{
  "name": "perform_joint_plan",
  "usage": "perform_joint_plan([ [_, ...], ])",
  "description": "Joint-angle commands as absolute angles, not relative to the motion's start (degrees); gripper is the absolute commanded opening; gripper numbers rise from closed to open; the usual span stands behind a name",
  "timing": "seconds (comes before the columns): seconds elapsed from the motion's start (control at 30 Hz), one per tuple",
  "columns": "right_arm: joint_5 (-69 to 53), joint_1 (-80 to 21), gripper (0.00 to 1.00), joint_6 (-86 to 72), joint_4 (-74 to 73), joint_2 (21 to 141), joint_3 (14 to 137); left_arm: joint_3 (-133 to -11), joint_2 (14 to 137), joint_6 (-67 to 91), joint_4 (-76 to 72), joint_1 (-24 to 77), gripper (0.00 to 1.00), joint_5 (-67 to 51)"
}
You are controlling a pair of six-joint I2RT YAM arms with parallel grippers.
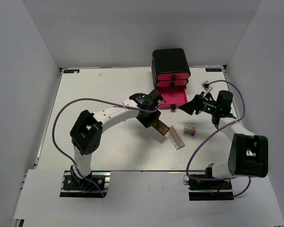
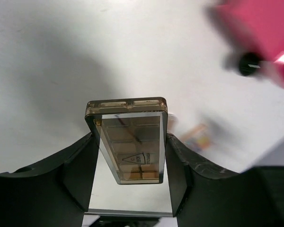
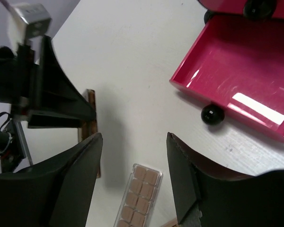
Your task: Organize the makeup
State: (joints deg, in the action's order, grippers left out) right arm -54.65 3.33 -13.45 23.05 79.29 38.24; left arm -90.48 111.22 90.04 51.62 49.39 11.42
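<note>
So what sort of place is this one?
Probably a lab robot cell: a white table boxed in by plain grey walls, a left arm and a right arm bolted at its near edge, and a black drawer box.

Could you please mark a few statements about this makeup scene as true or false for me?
1. The left gripper is shut on the brown palette. True.
2. The bottom pink drawer is closed. False: it is pulled open.
3. The right gripper holds the clear palette. False: it is open and empty, and that palette lies on the table.
4. The small multicolour palette lies on the table. True.
</note>
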Motion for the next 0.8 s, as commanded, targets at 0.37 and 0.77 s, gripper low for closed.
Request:
perform_joint_plan([
  [0.37,-54.1,3.0,0.61,-7.3,16.3,80.8,46.9,-96.6,109.4,85.0,40.1,49.1,0.21,17.3],
  [0.77,-49.3,4.3,0.63,-6.2,17.7,74.0,41.8,-110.4,121.1,82.6,33.9,48.6,0.21,15.6],
])
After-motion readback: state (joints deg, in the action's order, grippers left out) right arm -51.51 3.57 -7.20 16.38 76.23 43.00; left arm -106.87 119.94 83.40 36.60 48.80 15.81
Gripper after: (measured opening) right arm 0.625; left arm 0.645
